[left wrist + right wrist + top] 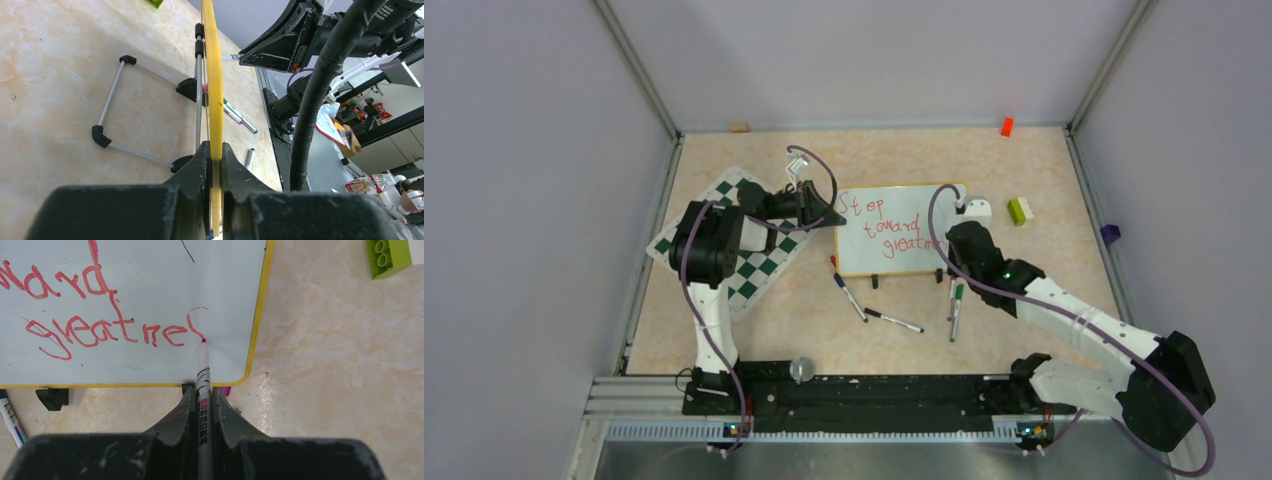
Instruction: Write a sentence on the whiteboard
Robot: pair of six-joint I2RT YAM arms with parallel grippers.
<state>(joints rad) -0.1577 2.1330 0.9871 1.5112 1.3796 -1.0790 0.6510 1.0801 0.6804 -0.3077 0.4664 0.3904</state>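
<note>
Whiteboard, propped on its feet on table w/ sentence, is clamped at its L edge by L gripper, jaws closed tight; red marker, tip at last stroke, is pinched in R gripper.

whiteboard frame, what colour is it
The frame of the whiteboard is yellow, clearest in the right wrist view.

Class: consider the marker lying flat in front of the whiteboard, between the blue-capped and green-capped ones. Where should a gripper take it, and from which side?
Take the marker at mid-barrel, coming straight down from above. It lies flat on the table, long and slim, with bare surface beside its middle, so closing across its width, square to its slant, should seat best.
</note>
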